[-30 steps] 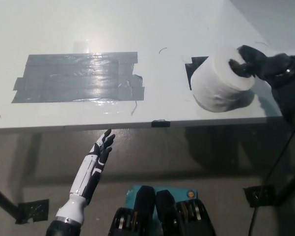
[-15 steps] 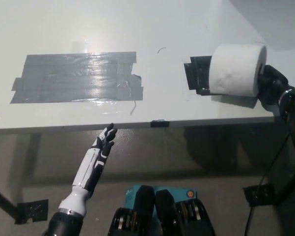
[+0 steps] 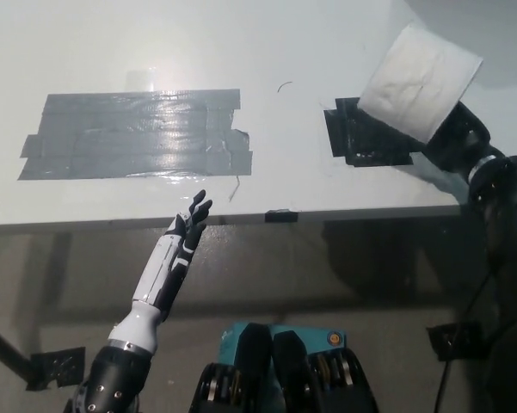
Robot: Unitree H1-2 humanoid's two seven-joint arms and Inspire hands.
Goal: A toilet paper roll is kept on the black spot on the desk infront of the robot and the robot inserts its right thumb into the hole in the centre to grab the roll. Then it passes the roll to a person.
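The white toilet paper roll (image 3: 420, 80) hangs in the air above the desk's far right, tilted, with its side towards me. My black right hand (image 3: 455, 138) is behind and below it and carries it; the fingers are mostly hidden by the roll. Underneath, the black spot (image 3: 367, 134) on the white desk (image 3: 241, 52) lies bare. My white left hand (image 3: 189, 226) is raised at the desk's front edge, fingers apart, holding nothing.
A large patch of grey tape (image 3: 136, 133) covers the desk's left half. A small black mark (image 3: 281, 215) sits on the front edge. Below the desk are the floor and black table feet (image 3: 457, 340).
My right hand has lifted the roll off the black spot, up and away towards the far right, tilting it. My left hand has risen slightly.
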